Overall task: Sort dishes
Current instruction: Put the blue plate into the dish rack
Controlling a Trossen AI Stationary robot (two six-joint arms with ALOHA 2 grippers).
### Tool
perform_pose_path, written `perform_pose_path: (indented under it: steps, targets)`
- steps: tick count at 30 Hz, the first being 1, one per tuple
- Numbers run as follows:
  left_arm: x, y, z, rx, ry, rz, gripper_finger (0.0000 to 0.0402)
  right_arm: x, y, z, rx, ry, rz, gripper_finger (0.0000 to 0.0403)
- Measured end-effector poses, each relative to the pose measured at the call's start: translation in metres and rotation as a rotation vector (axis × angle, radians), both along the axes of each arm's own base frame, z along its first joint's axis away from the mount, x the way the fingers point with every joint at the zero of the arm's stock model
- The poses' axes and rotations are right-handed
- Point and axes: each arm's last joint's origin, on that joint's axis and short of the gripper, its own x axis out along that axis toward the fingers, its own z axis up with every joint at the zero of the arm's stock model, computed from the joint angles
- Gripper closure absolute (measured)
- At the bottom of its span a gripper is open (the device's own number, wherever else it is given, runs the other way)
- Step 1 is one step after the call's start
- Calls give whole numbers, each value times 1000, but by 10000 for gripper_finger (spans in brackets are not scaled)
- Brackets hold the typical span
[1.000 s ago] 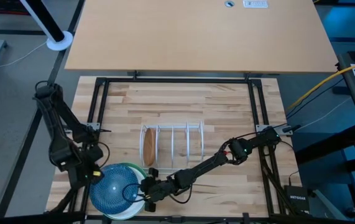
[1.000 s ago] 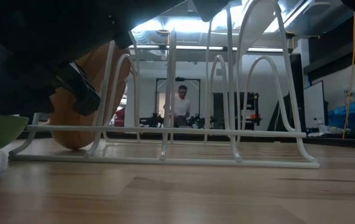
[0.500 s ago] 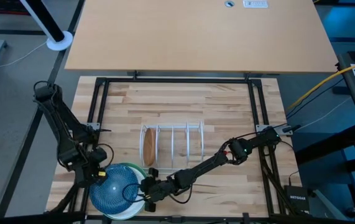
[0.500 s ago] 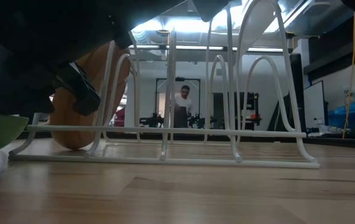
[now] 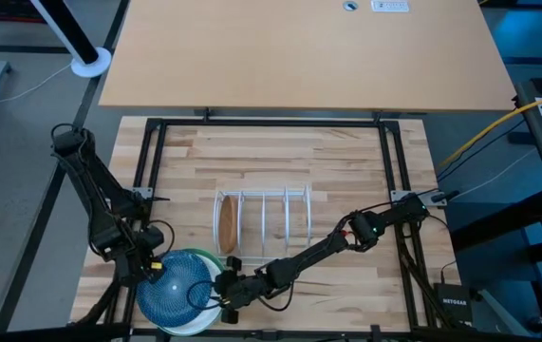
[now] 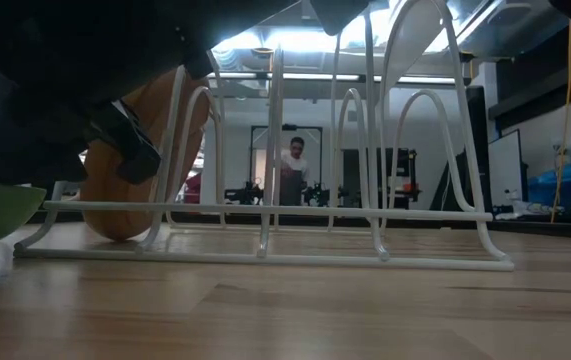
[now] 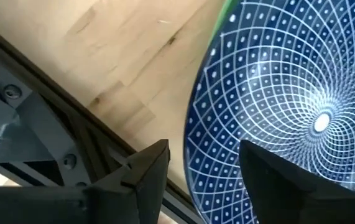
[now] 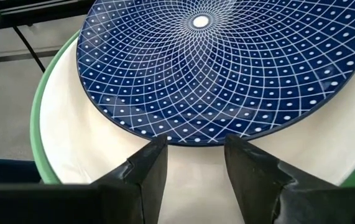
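- Plates sit stacked flat at the near left corner of the pale wooden desk (image 5: pixel 346 161): a glossy blue plate (image 5: pixel 176 285) with a fine white web pattern on top, a smooth white plate (image 8: pixel 71 130) under it, a green plate (image 8: pixel 35 118) lowest.
- Tan plate (image 5: pixel 226 223) stands on edge in the white wire rack (image 5: pixel 271 220), in its leftmost slot.
- Left end effector (image 5: pixel 149 269) is spread, its dark fingers straddling the blue plate's left rim.
- Right end effector (image 5: pixel 215 294) is spread at the stack's right edge, fingers resting over the white plate just short of the blue rim.

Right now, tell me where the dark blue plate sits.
In the high view the dark blue plate lies at the table's near left corner, on top of the white plate and green plate, just short of the white wire rack.
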Motion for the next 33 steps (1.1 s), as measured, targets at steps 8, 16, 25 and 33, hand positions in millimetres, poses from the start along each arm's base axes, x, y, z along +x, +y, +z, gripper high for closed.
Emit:
perform_pose_path:
  steps: [8, 16, 25, 33]
  targets:
    - [0, -1, 0, -11, 0, 25, 227, 0, 0, 0, -7, -5, -11, 237]
    - [3, -4, 1, -40, -39, 26, 227, 2, -4, 0, -26, -17, -50, 237]
    - [8, -1, 0, -7, -69, 52, 227, 5, -12, 0, -29, -19, -71, 237]
    - [12, -5, -7, 15, -43, 4, 227, 5, -12, 0, -28, -19, -71, 237]
